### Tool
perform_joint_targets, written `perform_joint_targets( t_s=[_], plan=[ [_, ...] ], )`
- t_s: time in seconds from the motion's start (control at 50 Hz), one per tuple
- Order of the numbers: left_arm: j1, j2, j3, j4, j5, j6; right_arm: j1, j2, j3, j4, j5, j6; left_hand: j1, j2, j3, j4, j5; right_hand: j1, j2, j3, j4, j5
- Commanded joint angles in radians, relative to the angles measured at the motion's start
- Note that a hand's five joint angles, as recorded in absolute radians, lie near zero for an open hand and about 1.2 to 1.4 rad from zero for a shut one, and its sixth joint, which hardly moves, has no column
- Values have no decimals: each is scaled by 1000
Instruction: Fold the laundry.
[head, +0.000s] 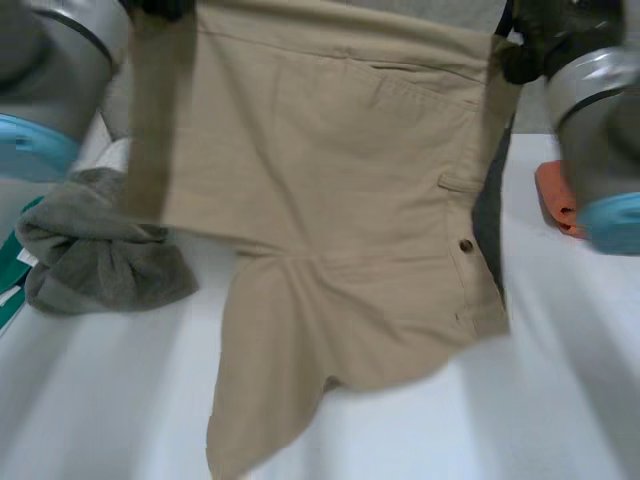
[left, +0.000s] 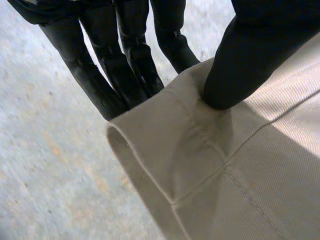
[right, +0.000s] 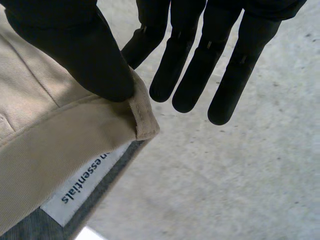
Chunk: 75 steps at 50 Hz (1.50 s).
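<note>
The shorts (head: 340, 200) are held up over the table (head: 540, 420), top corners pinched between thumb and fingers by the left hand (left: 125, 60) and right hand (right: 85, 55). The cloth is judged soft and limp; the stiffer waistband is best gripped.

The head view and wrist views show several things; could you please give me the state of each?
khaki shorts: lifted, hanging spread by a leg hem and the waistband.
left hand: shut, pinching one leg hem corner.
right hand: shut, pinching one waistband corner.
grey towel: crumpled on the table.
orange cloth: lying on the table, partly hidden by the right arm.
</note>
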Motion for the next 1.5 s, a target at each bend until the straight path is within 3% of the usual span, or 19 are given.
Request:
perform_joint_targets(
  t_s=[0.02, 0.1, 0.22, 0.3, 0.4, 0.5, 0.54, 0.62, 0.7, 0.84, 1.04, 1.14, 1.18, 1.2, 1.22, 1.32, 1.42, 1.5],
  plan=[
    [-20, -291, 317, -61, -76, 57, 45, 258, -103, -320, 73, -204, -962, -984, -977, -986, -939, -922, -989, -1002, -1011, -1006],
    [-25, -312, 370, -104, -157, 85, 56, 298, -131, -240, 85, -267, -1000, -1022, -1014, -1024, -976, -922, -989, -1002, -1011, -1006],
    [-26, -225, 250, -109, -248, 83, 24, 210, -82, -76, 84, -224, -1000, -1022, -1014, -1024, -976, -922, -989, -1002, -1011, -1006],
    [-45, -112, 53, -116, -248, 86, 6, 120, -22, 110, 6, -217, -1000, -1022, -1014, -1024, -976, -922, -989, -1002, -1011, -1006],
    [-98, 81, -312, -162, -211, 73, -16, 40, 111, 414, -192, -226, -985, -1007, -999, -1009, -961, -922, -989, -1002, -1011, -1006],
    [-155, 223, -636, -202, -158, 54, -50, 5, 265, 561, -309, -272, -788, -810, -802, -812, -764, -911, -977, -991, -999, -995],
    [-184, 270, -777, -208, -142, 42, -77, -3, 341, 553, -355, -322, -636, -658, -650, -660, -612, -823, -890, -903, -912, -907],
    [-218, 298, -953, -207, -124, 14, -120, 8, 437, 463, -430, -382, -550, -572, -565, -574, -527, -620, -687, -701, -709, -704],
    [-224, 278, -1044, -196, -112, -27, -148, 37, 498, 327, -475, -378, -570, -592, -585, -594, -547, -582, -648, -662, -671, -666],
    [-223, 174, -1065, -130, -101, -44, -160, 109, 523, 115, -475, -353, -740, -762, -755, -764, -717, -514, -581, -594, -603, -598],
    [-241, 87, -1034, -4, -174, 23, -155, 187, 508, 61, -470, -368, -744, -766, -758, -768, -720, -494, -560, -574, -582, -578],
    [-256, 38, -1014, 17, -211, 86, -152, 203, 500, 21, -467, -361, -551, -572, -565, -574, -527, -139, -205, -219, -228, -223],
    [-255, 27, -1000, 46, -239, 105, -151, 198, 501, -11, -460, -352, -115, -136, -129, -138, -91, 298, 231, 218, 209, 214],
    [-253, 24, -997, 60, -252, 111, -152, 193, 504, -20, -456, -347, 146, 124, 132, 122, 170, 300, 233, 219, 211, 216],
    [-252, 27, -995, 69, -265, 112, -151, 192, 509, -30, -450, -342, 221, 199, 207, 197, 245, 300, 233, 219, 211, 216],
    [-262, 126, -1015, 146, -334, 91, -152, 108, 564, -65, -420, -298, 222, 200, 207, 198, 246, 300, 233, 219, 211, 216],
    [-290, 277, -1066, 186, -291, 86, -166, -3, 596, -24, -426, -290, 222, 200, 207, 198, 246, 300, 233, 219, 211, 216],
    [-299, 341, -1081, 146, -251, 108, -183, -67, 606, 131, -432, -304, 222, 200, 207, 198, 246, 300, 233, 219, 211, 216]
  ],
)
